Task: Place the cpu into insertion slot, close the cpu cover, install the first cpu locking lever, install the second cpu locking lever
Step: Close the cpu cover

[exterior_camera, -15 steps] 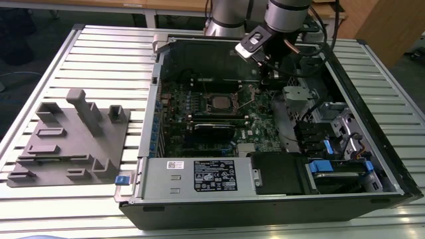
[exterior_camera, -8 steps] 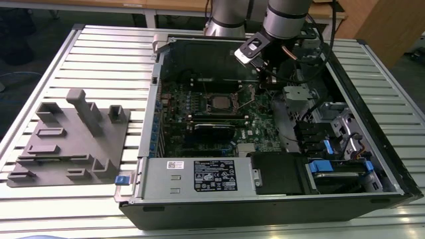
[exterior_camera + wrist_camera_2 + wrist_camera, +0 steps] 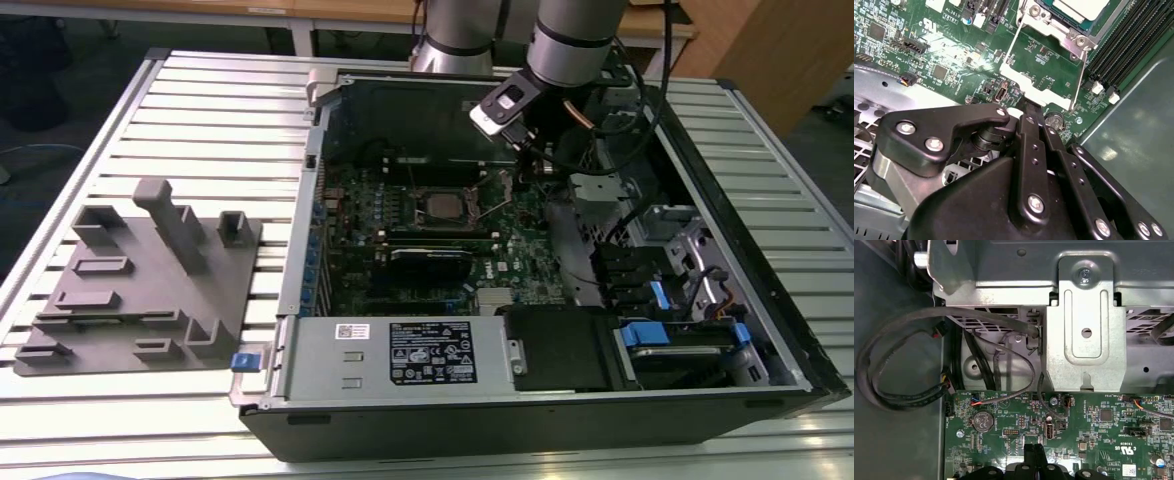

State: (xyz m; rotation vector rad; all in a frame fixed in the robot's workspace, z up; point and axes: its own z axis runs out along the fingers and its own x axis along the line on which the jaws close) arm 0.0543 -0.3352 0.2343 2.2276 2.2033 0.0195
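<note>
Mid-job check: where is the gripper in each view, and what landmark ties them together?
Exterior view: gripper inside the open case, toward the exterior view's right of the cpu.
Second wrist view: gripper tip by the open cpu cover edge.
First wrist view: gripper over the motherboard, near its edge.
Shared landmark: the green motherboard; both wrist views also show its coin battery.

Arm [image 3: 577, 40] drops in steeply from the far edge of the exterior view, two grey tubes side by side. Wrist [image 3: 509, 106] is angled down and toward that view's left. Gripper [image 3: 1026, 106] points downward in the second wrist view, its black linkage bars [image 3: 1070, 172] folded in toward the centre line. Fingers [image 3: 1029, 455] sit pressed together, tips side by side with just a thin seam between them in the first wrist view.
</note>
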